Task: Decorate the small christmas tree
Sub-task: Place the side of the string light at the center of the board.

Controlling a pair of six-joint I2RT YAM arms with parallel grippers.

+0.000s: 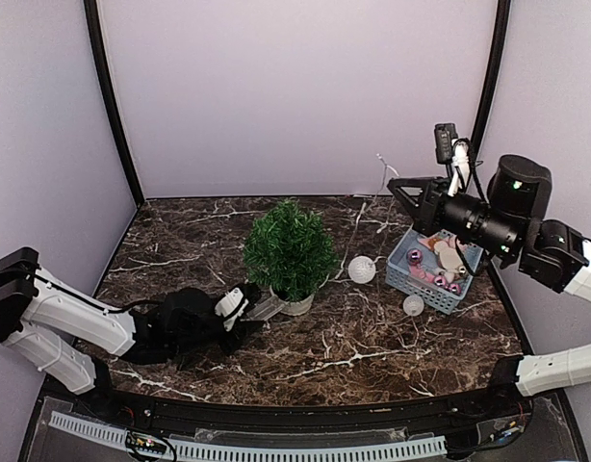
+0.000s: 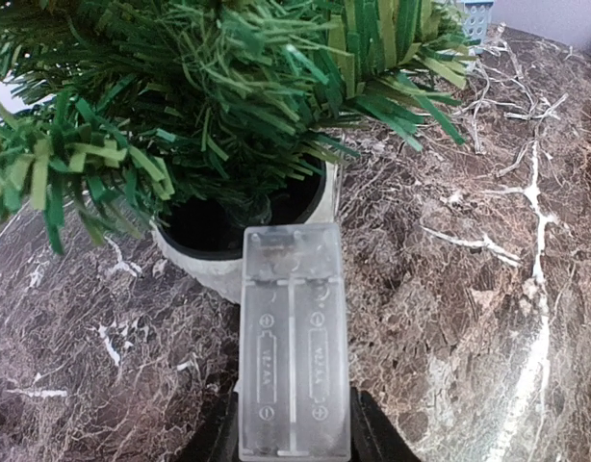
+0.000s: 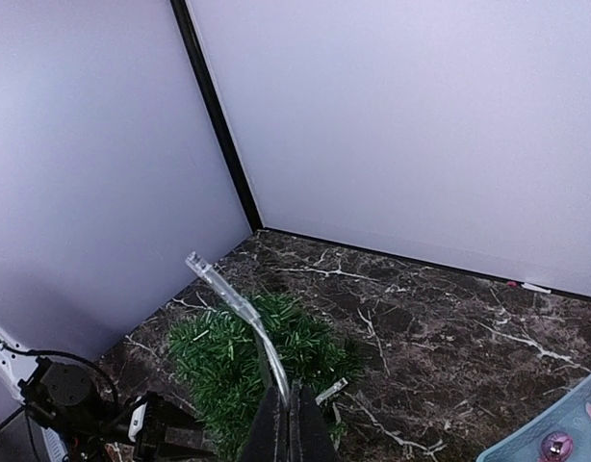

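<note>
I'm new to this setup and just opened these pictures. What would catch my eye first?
A bushy green tree in a pale pot stands in the middle. The left gripper lies low beside it, holding a clear battery box right at the pot. On the right, the raised right gripper pinches a thin clear strand, with a blue basket of ornaments nearby.

This is a robot test cell in a lab rather than a lived-in room. A dark marble-patterned table (image 1: 372,356) is boxed in behind and at both sides by plain pale lilac panels (image 1: 295,96) framed with black poles (image 1: 113,106). At the table's near edge stand the left arm (image 1: 74,322), the right arm (image 1: 551,245) and a slotted cable duct (image 1: 276,449).
</note>
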